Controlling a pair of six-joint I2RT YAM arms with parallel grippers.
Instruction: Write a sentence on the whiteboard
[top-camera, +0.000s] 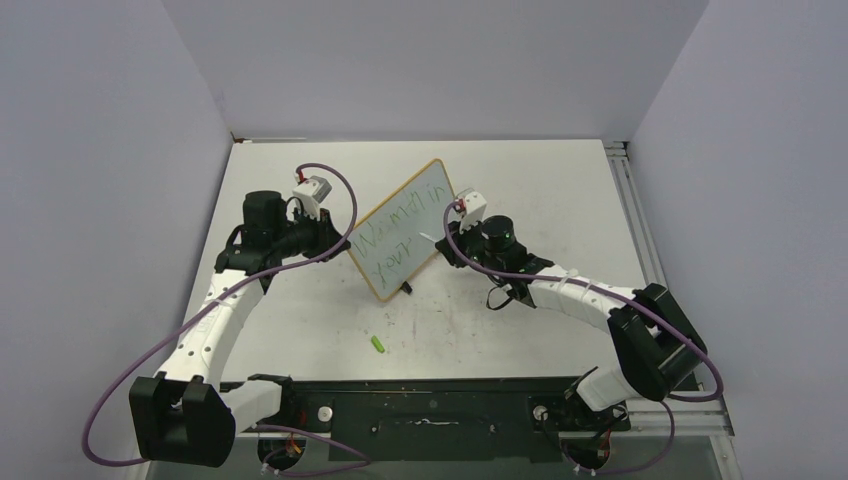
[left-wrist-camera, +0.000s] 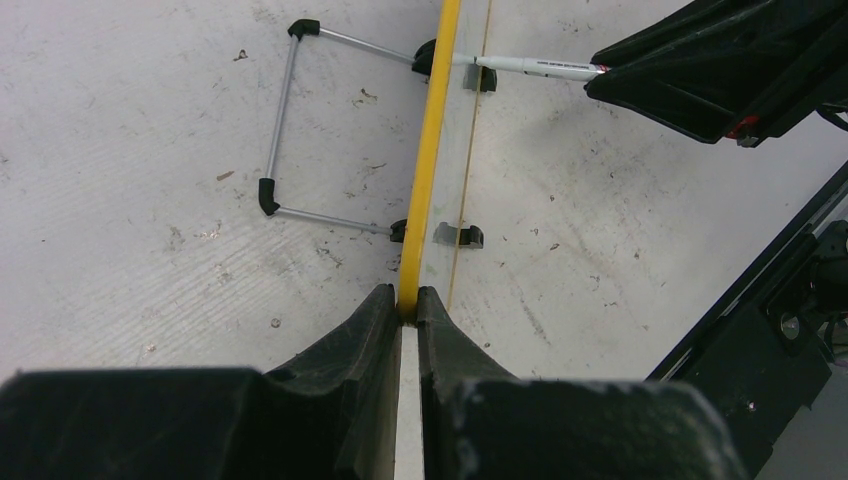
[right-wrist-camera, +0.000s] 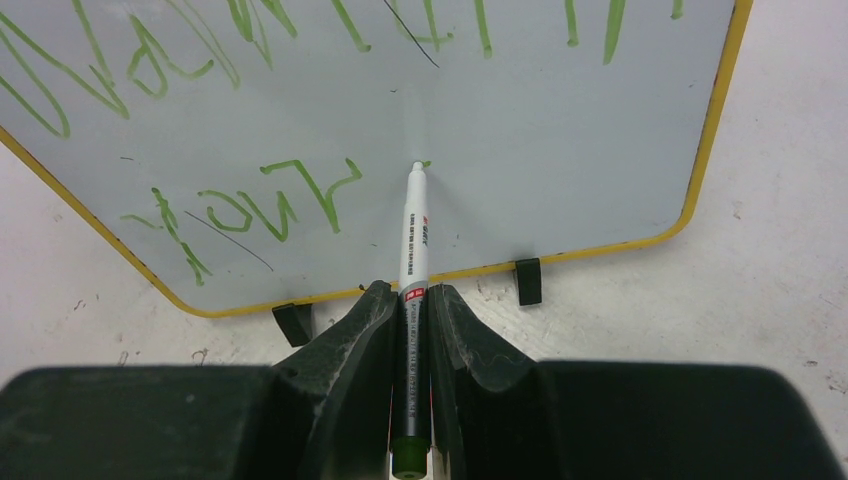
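The whiteboard (top-camera: 405, 228) stands tilted on the table's middle, yellow-framed with small black feet. Green handwritten words (top-camera: 400, 222) run in two lines across it; in the right wrist view the lower line (right-wrist-camera: 265, 200) ends just left of the marker tip. My left gripper (top-camera: 335, 240) is shut on the board's left edge; the left wrist view shows the yellow frame (left-wrist-camera: 428, 150) edge-on between its fingers. My right gripper (top-camera: 462, 240) is shut on a white marker (right-wrist-camera: 414, 230) with a green end, its tip touching the board's white surface (right-wrist-camera: 520, 170).
A green marker cap (top-camera: 378, 344) lies on the table in front of the board. The board's wire stand (left-wrist-camera: 290, 130) rests on the table behind it. A black rail (top-camera: 430, 410) runs along the near edge. Grey walls enclose the table.
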